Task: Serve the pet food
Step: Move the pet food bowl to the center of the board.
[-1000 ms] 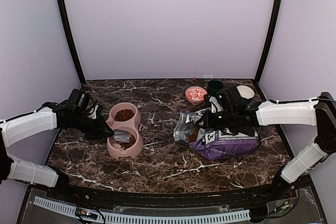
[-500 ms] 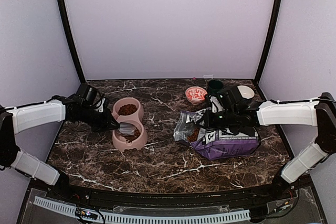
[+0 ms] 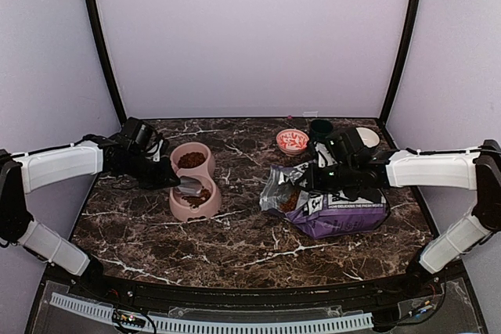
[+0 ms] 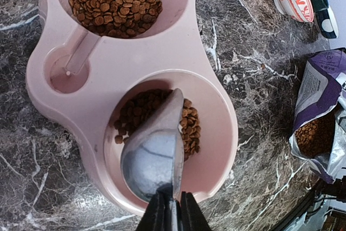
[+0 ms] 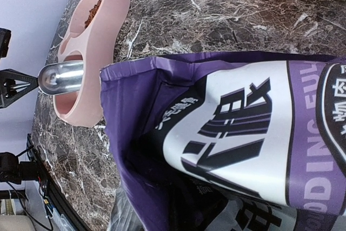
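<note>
Left end effector clamped on the handle of the metal scoop, which is tipped over the near compartment and empty.
In the last second the arm swung right and the pink double bowl slid far-right on the desk with it. Kibble lies thin under the scoop, while the far compartment is heaped, so the dump looks done and another scoop is likely needed. Right end effector is at the mouth of the purple bag; its jaws are hidden, so I can't tell its grip.

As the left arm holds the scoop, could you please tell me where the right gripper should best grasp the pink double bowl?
Pinch the pink double bowl from above at its near well's bare wall facing the bag, one finger inside, one outside; the scoop and kibble fill the rest.
</note>
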You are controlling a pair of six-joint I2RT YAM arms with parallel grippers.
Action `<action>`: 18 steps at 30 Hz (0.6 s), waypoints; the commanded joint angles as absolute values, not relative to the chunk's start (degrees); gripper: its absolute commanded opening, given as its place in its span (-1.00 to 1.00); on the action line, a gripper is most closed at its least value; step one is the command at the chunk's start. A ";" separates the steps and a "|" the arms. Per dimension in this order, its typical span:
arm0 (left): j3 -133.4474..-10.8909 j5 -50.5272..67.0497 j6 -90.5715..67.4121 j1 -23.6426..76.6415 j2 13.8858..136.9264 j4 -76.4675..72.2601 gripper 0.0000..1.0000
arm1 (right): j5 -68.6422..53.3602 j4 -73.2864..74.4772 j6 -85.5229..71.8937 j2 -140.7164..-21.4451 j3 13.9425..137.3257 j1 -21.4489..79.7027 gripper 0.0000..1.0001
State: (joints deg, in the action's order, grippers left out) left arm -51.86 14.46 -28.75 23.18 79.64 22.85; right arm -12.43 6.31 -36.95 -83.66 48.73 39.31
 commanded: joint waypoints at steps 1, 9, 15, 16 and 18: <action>-53.46 7.92 -27.04 24.99 77.60 29.94 -1.00 | -10.35 9.73 -38.15 -80.98 47.08 37.87 -1.00; -57.83 2.32 -25.18 27.70 76.67 36.35 -1.00 | -11.29 9.46 -39.36 -79.65 46.06 37.92 -1.00; -59.87 2.91 -24.06 29.23 75.27 37.39 -1.00 | -11.78 9.54 -39.72 -79.52 46.66 38.13 -1.00; -60.12 3.02 -24.02 29.56 75.12 37.46 -1.00 | -11.91 9.59 -39.77 -79.68 46.81 38.21 -1.00; -60.60 3.46 -23.93 29.92 74.82 37.34 -1.00 | -11.82 9.82 -39.73 -80.09 47.08 38.44 -1.00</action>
State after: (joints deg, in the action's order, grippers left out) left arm -58.13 3.73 -25.23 28.91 77.49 35.64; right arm -12.91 7.33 -38.57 -80.99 47.09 39.24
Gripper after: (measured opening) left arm 0.127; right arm 0.005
